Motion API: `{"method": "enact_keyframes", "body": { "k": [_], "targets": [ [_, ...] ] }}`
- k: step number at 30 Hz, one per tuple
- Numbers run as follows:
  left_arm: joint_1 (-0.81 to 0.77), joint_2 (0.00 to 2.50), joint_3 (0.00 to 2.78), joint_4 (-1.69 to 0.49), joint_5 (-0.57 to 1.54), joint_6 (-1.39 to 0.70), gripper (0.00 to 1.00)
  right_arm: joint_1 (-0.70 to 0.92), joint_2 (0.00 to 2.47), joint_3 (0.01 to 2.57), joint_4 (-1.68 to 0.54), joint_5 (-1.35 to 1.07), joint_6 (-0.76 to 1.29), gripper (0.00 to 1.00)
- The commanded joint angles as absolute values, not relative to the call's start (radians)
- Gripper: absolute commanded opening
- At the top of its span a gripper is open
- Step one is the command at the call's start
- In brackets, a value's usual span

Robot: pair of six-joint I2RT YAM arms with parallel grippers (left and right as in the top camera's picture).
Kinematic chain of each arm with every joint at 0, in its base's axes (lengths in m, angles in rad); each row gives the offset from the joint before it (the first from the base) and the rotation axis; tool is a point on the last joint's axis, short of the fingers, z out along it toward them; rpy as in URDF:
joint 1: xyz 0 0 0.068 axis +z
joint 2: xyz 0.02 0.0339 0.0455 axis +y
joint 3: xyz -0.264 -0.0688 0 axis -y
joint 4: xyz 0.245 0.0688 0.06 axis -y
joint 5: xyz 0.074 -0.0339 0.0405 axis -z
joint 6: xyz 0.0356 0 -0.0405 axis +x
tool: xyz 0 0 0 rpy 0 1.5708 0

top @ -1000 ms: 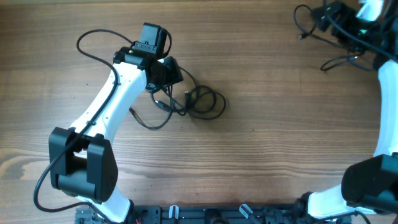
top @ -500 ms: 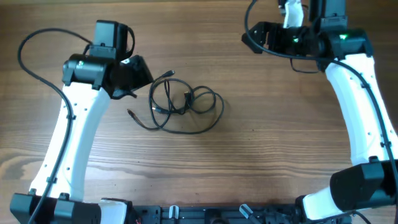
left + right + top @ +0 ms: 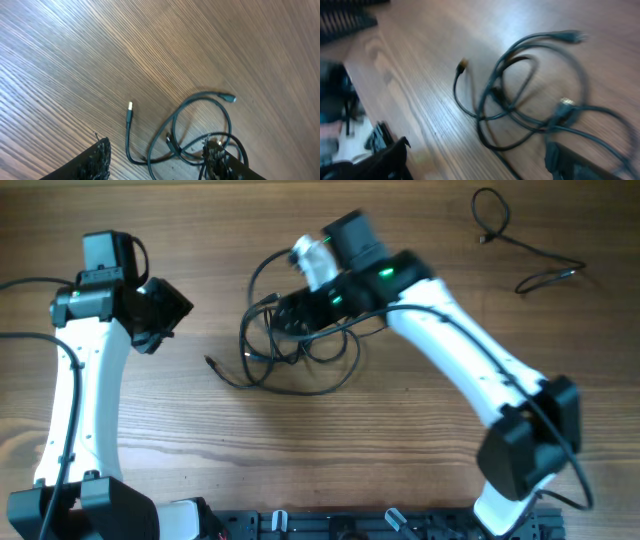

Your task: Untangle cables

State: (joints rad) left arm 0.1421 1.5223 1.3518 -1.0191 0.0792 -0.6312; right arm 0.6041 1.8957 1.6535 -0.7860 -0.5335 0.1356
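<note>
Hovering over the tangle [image 3: 285,355] of black cables, the right gripper [image 3: 290,308] has its fingers spread wide, with nothing between them. Left of the tangle and apart from it, the left gripper [image 3: 165,308] is only partly open and empty. Far right of the tangle, a separate cable [image 3: 530,246] lies on the table [image 3: 400,450].

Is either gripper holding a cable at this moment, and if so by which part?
Neither. The left gripper is open, away from the tangled cables; the right gripper hovers open over them, nothing clamped.
</note>
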Motion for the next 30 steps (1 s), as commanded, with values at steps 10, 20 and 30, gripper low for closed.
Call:
{"method": "enact_keyframes", "body": {
  "k": [10, 20, 30],
  "targets": [
    [0.187, 1.526, 1.343, -1.038, 0.086, -0.633, 0.55, 0.694, 2.000, 1.694, -0.644, -0.504, 0.237, 0.04],
    [0.106, 1.526, 1.342, -1.020, 0.104, -0.580, 0.55, 0.377, 1.591, 1.873, -0.612, -0.772, 0.517, 0.04],
    [-0.060, 1.547, 1.300, -0.973, 0.321, -0.290, 0.61, 0.335, 1.622, 1.872, -0.747, -0.640, 0.498, 0.04]
  ]
}}
